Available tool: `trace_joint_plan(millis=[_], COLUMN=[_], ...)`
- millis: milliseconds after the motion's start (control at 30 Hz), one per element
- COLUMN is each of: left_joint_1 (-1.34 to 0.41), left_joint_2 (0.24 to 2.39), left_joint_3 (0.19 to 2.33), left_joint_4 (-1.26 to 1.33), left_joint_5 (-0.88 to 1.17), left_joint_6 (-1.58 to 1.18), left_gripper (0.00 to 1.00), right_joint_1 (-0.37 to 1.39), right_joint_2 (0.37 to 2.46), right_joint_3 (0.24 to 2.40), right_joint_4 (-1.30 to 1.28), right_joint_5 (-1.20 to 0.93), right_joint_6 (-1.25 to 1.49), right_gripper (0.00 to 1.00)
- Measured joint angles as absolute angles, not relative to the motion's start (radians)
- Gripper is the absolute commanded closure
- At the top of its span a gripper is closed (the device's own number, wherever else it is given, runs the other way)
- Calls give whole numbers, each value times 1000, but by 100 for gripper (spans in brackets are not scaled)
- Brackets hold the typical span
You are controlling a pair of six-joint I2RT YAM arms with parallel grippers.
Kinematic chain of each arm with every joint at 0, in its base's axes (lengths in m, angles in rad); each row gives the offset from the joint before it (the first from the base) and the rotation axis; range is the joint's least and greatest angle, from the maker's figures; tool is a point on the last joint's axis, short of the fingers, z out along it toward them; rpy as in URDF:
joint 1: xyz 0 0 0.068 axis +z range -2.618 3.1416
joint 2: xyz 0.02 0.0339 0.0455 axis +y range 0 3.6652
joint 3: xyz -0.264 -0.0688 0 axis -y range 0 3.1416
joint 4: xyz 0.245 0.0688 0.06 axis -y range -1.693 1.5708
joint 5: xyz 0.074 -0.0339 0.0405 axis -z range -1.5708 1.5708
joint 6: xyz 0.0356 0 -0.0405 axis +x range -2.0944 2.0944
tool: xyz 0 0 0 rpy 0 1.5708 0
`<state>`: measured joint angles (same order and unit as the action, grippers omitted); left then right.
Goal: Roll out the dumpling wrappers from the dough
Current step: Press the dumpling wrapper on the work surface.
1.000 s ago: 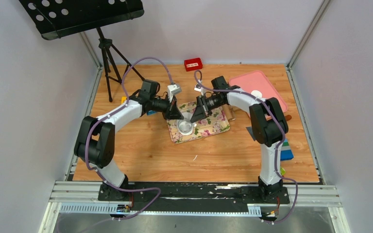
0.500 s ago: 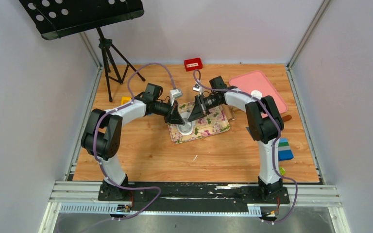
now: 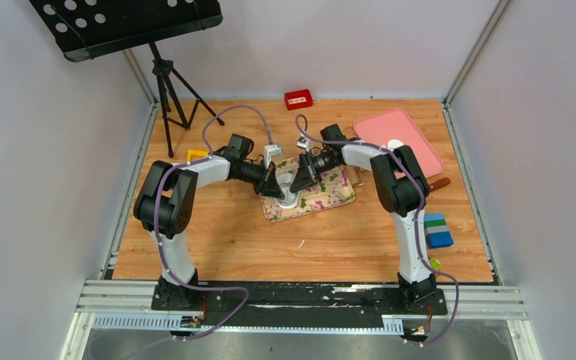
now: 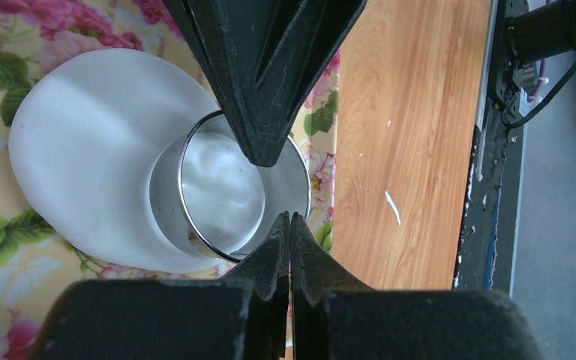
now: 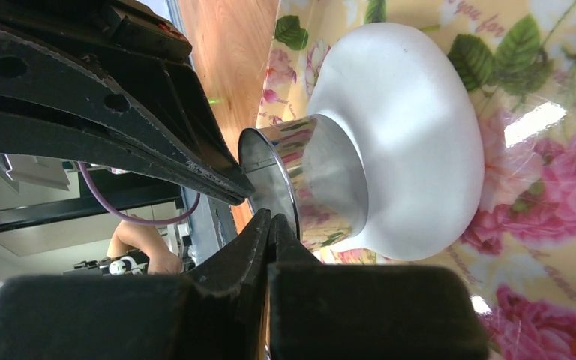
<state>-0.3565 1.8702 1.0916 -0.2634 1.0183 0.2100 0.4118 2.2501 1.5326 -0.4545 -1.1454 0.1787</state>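
**Claws both pinched shut, pressing the ring cutter (image 5: pixel 330 180) into the dough (image 4: pixel 82 142)**

So the left claw (image 4: pixel 291 219) and the right claw (image 5: pixel 270 216) were each pressed fully together with nothing held between the fingers. Their tips met from opposite sides on the cutter's top rim. Straight below them the cutter stood upright in the dough, a flattened white sheet that spread past the ring on the floral mat (image 5: pixel 555 225). One finished-looking dumpling wrapper (image 3: pixel 396 145) sat on the pink tray (image 3: pixel 412 135), well apart, out behind the right claw.

My take on doing this step right: push straight down with equal force from both tips so the ring doesn't tip. The ring looked close to the sheet's edge on the left claw's side, so I'd check that it cuts a full circle. Watch that neither tip slips inside the ring.

Compared with a second earlier, both arms had folded in toward the mat, and the claws had come closer together over the ring, shut the whole time. A white fleck also showed on the bench (image 4: pixel 405 112), nearer the bases than the claws, that was already there before.
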Motion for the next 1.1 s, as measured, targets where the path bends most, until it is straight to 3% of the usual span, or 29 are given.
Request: trace_joint_plan(millis=[1100], left_joint_1=[-359], left_joint_2=[1963], left_joint_3=[1188], left_joint_4=[-287], left_joint_5=[937], left_joint_6=[86], left_gripper=[100], right_joint_1=[418], right_joint_2=[2273], right_joint_3=[1567], right_joint_4=[-518], right_joint_5=[-1130], right_joint_6=[183], right_gripper=[100])
